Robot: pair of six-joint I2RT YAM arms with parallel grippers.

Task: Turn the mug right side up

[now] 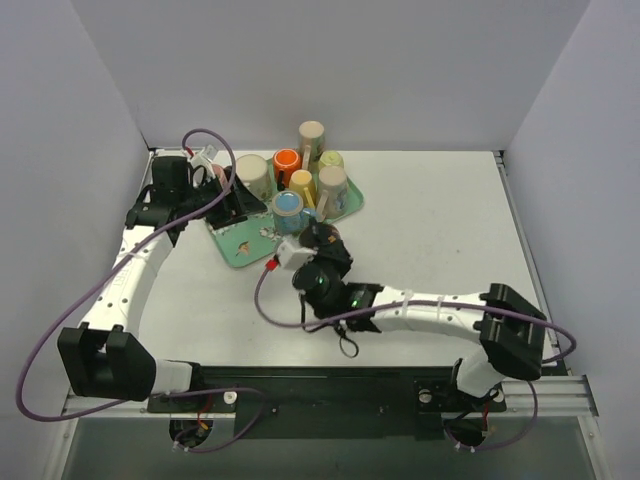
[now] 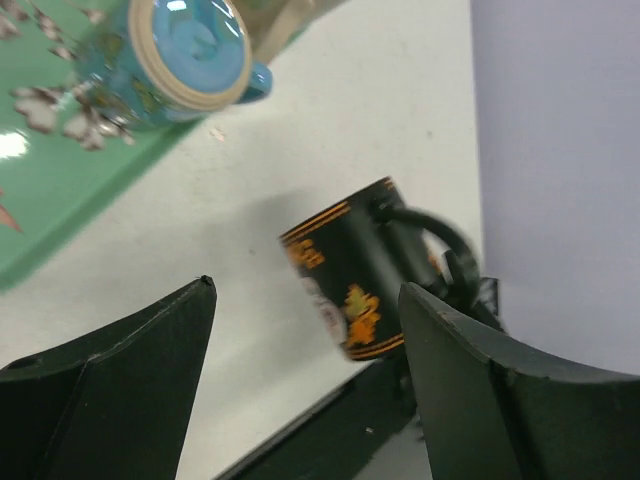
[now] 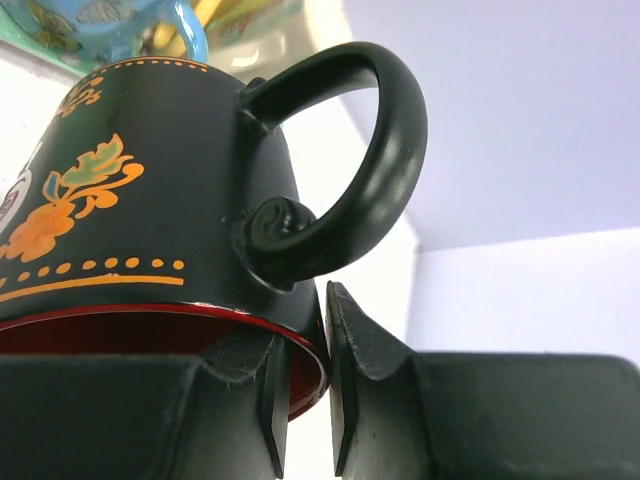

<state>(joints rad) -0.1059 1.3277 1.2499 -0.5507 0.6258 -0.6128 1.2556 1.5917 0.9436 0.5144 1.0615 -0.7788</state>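
Observation:
The mug (image 3: 140, 190) is black with orange flowers, a red inside and a looped handle (image 3: 385, 150). My right gripper (image 3: 303, 345) is shut on its rim just below the handle, one finger inside and one outside. From above, that gripper (image 1: 318, 248) holds the mug (image 1: 328, 240) just off the tray's near right corner. In the left wrist view the mug (image 2: 345, 280) hangs tilted above the white table. My left gripper (image 2: 305, 286) is open and holds nothing; it sits by the tray's left side (image 1: 225, 195), apart from the mug.
A green flowered tray (image 1: 240, 245) at the back holds several mugs, among them a blue one (image 1: 288, 208), an orange one (image 1: 287, 162) and a beige one (image 1: 255, 175). The blue mug (image 2: 185, 50) also shows in the left wrist view. White walls enclose the table.

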